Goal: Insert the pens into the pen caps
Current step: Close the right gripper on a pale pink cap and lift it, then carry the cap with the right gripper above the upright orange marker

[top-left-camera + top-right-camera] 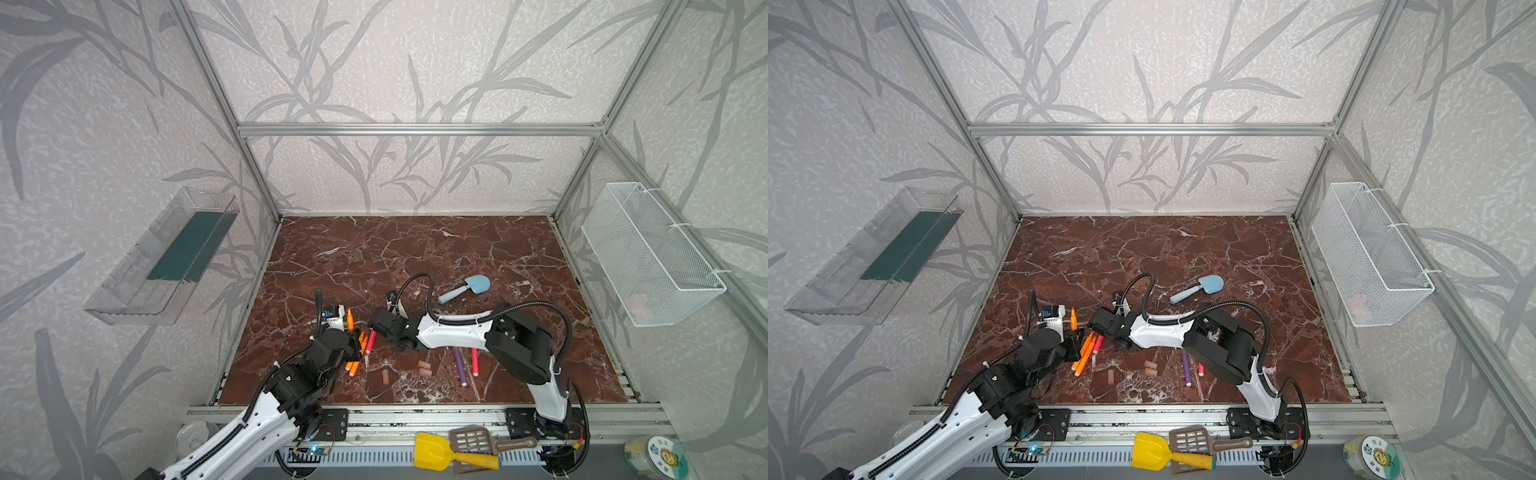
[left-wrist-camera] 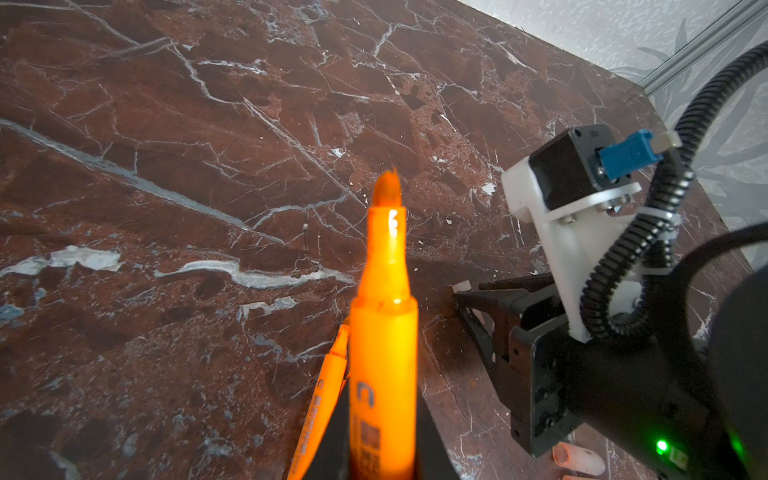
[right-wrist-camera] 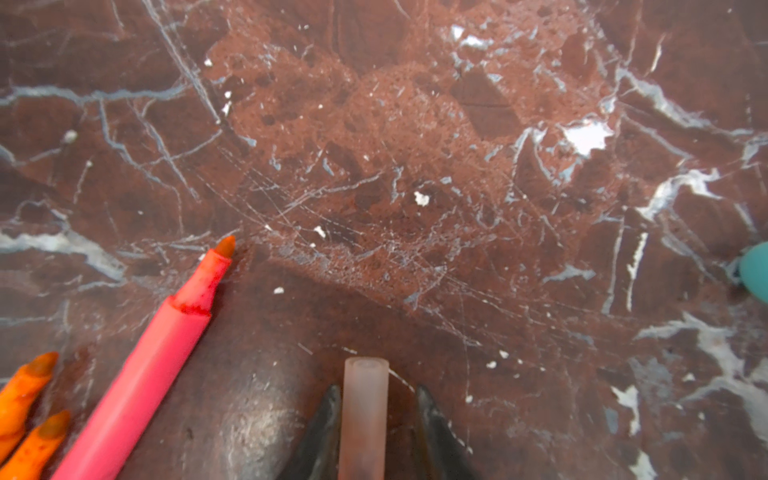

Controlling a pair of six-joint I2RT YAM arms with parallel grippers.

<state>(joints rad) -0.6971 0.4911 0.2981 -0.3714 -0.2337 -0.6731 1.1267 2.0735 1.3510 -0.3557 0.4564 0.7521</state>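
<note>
My left gripper [image 1: 351, 331] [image 2: 382, 436] is shut on an orange pen [image 1: 350, 318] [image 2: 384, 324], which it holds off the table with its bare tip pointing up and away. Two more orange pens [image 1: 356, 355] and a red-pink pen [image 1: 371, 340] [image 3: 137, 374] lie just beside it. My right gripper [image 1: 371, 323] [image 3: 376, 395] is low over the table next to them, open, with a pale pen cap [image 3: 365, 407] between its fingers. One finger touches the cap; the other stands a little off it. Three more pen caps [image 1: 385, 377] [image 1: 424, 368] lie near the front. A purple pen [image 1: 459, 368] and a red-pink pen [image 1: 474, 362] lie under the right arm.
A light-blue toy shovel [image 1: 465, 289] lies behind the right arm. On the front rail sit a yellow shovel [image 1: 440, 453] and a brown scoop [image 1: 478, 442]. A wire basket [image 1: 648, 253] hangs on the right wall, and a clear tray [image 1: 166, 257] on the left wall.
</note>
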